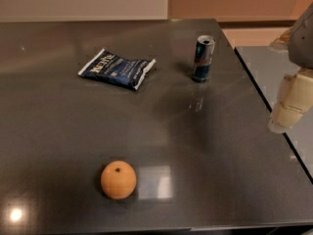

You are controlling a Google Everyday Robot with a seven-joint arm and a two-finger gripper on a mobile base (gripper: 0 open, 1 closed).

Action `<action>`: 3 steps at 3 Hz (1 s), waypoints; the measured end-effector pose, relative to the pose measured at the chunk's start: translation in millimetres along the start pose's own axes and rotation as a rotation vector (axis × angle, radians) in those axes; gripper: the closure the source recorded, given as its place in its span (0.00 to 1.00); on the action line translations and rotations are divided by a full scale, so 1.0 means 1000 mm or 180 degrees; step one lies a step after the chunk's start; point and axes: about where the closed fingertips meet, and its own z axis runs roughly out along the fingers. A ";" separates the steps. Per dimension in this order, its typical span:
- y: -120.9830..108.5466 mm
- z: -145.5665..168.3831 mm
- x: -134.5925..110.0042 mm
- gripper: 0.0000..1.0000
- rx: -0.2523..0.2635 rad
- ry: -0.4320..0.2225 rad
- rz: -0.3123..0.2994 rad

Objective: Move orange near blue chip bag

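The orange (118,179) is a small round fruit with a dark stem dot. It sits on the dark table (58,131) near the front edge, left of centre. The blue chip bag (117,68) lies flat at the back left of the table, dark navy with white lettering and white crimped ends. The orange and the bag are far apart. My gripper (282,117) is cream-coloured and hangs at the right edge of the view, above the table's right edge. It is far from the orange and holds nothing that I can see.
A slim blue-and-silver drink can (203,58) stands upright at the back right of the table, right of the bag. A second grey surface (274,67) lies beyond the table's right edge. A wall runs behind the table.
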 end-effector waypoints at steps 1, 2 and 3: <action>0.000 -0.001 -0.001 0.00 0.0008 -0.0005 -0.0002; 0.005 -0.002 -0.014 0.00 -0.0011 -0.0146 -0.0114; 0.020 -0.001 -0.038 0.00 -0.0067 -0.0359 -0.0321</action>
